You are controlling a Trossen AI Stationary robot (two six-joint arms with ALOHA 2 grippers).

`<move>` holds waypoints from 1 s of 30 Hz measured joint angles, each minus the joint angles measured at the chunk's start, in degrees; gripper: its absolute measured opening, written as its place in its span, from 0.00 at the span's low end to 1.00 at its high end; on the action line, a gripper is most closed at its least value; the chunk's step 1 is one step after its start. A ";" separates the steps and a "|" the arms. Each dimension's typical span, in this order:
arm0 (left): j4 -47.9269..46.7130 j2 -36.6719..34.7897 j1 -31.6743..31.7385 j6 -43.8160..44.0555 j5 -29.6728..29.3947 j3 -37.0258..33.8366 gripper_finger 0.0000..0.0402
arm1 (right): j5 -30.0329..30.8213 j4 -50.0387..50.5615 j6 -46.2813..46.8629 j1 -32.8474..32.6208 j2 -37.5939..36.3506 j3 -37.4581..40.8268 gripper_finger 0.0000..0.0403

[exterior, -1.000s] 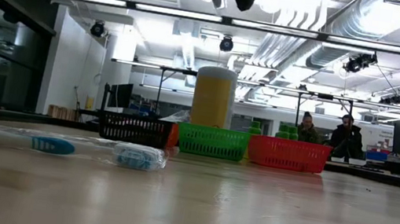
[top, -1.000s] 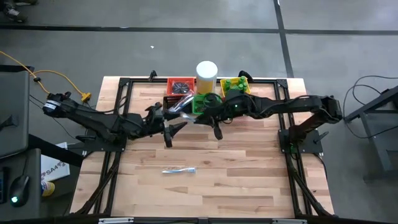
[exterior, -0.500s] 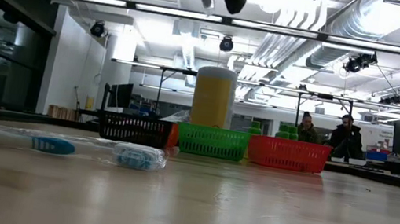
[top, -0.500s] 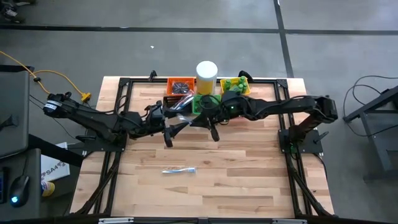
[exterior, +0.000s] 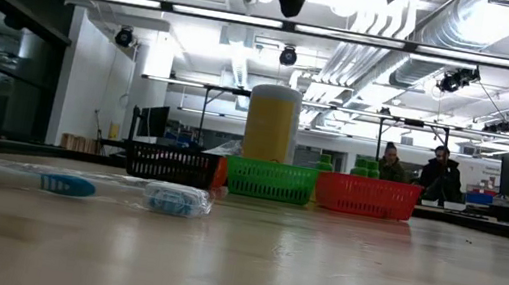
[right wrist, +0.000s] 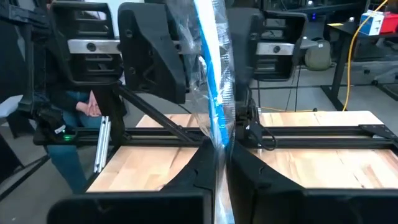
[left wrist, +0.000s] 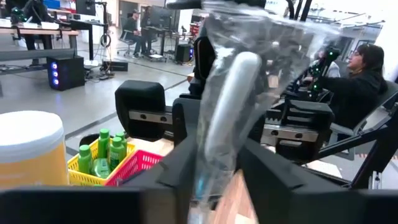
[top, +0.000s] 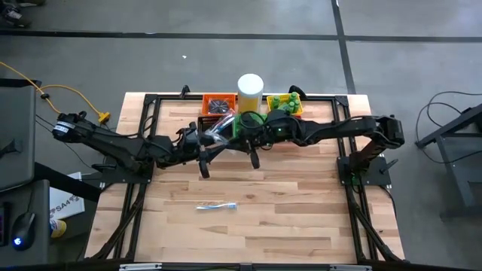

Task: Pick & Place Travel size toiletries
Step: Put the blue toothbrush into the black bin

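A clear-wrapped white-blue toothbrush (top: 219,133) hangs in the air between my two grippers, in front of the baskets at the far edge. My left gripper (left wrist: 214,180) reaches in from the left and is closing on it. My right gripper (right wrist: 222,165) reaches in from the right and is shut on its other part. Both are high above the table, at the top edge of the low view. A second wrapped toothbrush (top: 217,205) lies flat on the table nearer the near edge, also seen as the toothbrush (exterior: 76,185) in the low view. My left gripper is closing on the wrapped toothbrush between its two fingers at the white handle (left wrist: 208,158), coming about level from the table's left. The toothbrush runs on past the fingertips and is lifted clear. My right gripper pinches the clear wrapper by the blue-striped part (right wrist: 219,137) between its two fingers, coming about level from the table's right. The toothbrush runs lengthwise out of the fingers toward the left gripper, clear of the table.
Small mesh baskets stand in a row at the far edge: an orange one with dark coils (top: 218,104), a green one (top: 242,122), a yellow one with green bottles (top: 285,102). A tall white cylinder (top: 250,89) stands among them. People sit in the room beyond.
My right gripper has moved toward the table's left, closing in on the left gripper and the wrapped toothbrush there. The left arm and the toothbrush on the table have stayed put.
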State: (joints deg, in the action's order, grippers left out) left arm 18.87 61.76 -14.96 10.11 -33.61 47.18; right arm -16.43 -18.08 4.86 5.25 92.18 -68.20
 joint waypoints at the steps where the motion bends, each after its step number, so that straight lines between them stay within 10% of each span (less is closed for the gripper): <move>1: 0.02 0.00 0.00 0.00 -0.02 0.00 0.27 | 0.00 -0.01 0.03 0.04 0.00 0.00 0.02; 6: -1.00 0.00 0.00 -0.22 -0.39 0.00 0.05 | -0.13 0.41 0.12 -0.01 0.02 0.00 0.02; 24: -3.21 -0.51 3.80 -1.31 -5.37 0.01 0.05 | 3.39 9.13 10.05 3.33 -6.63 0.02 0.56; 30: -23.45 0.30 13.93 7.40 -4.10 5.99 0.05 | 8.96 17.31 9.90 4.66 -13.89 0.00 0.63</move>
State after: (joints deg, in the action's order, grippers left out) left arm -4.58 62.06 -1.03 17.51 -37.71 53.16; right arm -7.47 -0.77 14.76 9.91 78.29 -68.20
